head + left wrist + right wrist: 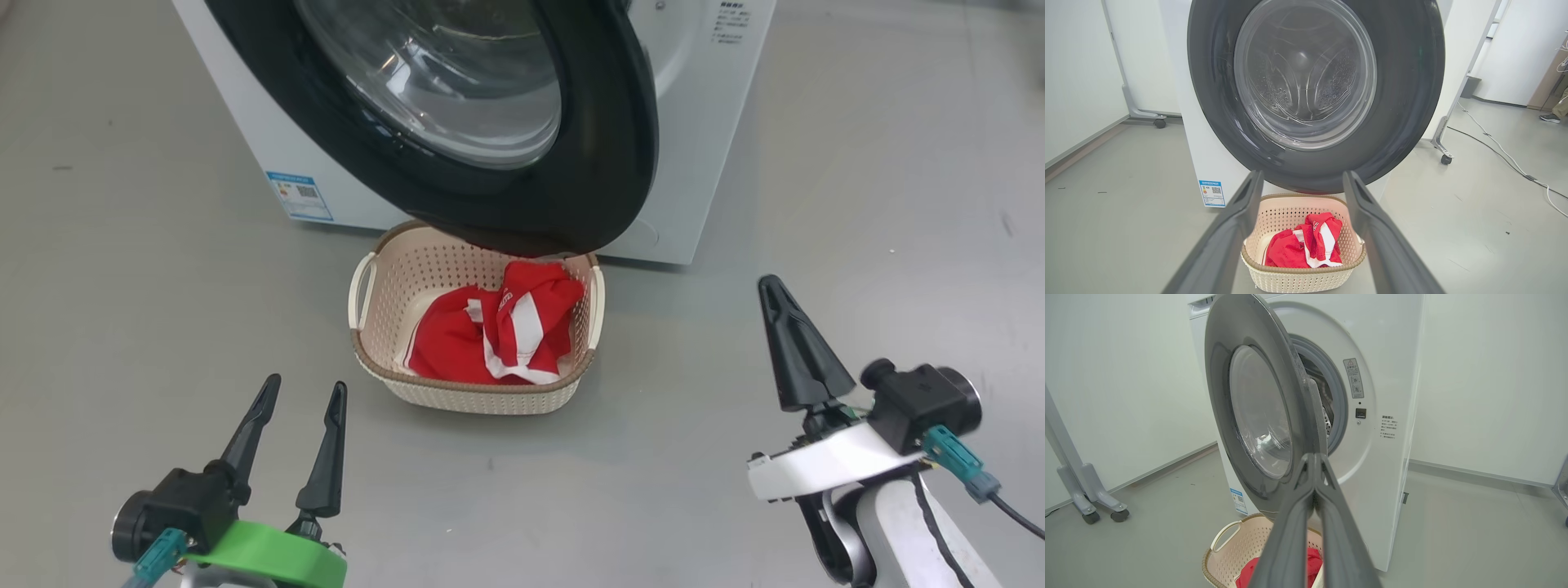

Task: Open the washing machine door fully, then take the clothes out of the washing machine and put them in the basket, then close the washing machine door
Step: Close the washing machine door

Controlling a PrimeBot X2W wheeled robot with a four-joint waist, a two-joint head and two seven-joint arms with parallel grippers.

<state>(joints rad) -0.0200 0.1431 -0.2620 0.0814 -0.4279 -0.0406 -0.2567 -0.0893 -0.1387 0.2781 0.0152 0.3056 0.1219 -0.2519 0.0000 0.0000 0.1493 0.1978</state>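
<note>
The white washing machine (702, 147) stands ahead with its black-rimmed door (588, 163) swung partly out over the cream basket (384, 327). Red clothes (498, 331) with white stripes lie in the basket. My left gripper (302, 388) is open at lower left, short of the basket, with nothing between its fingers. My right gripper (771, 286) is shut and empty at lower right, off to the basket's right. The left wrist view faces the door (1412, 81), the basket (1294, 277) and the clothes (1306, 245). In the right wrist view the door (1224, 375) stands ajar from the drum mouth (1331, 404), with my shut gripper (1314, 457) in front.
Grey floor spreads on all sides. A wheeled white frame (1447, 157) and cables (1502, 151) lie to the machine's right in the left wrist view, with a person's foot (1551, 117) at the far edge. Another wheeled stand (1090, 498) sits left in the right wrist view.
</note>
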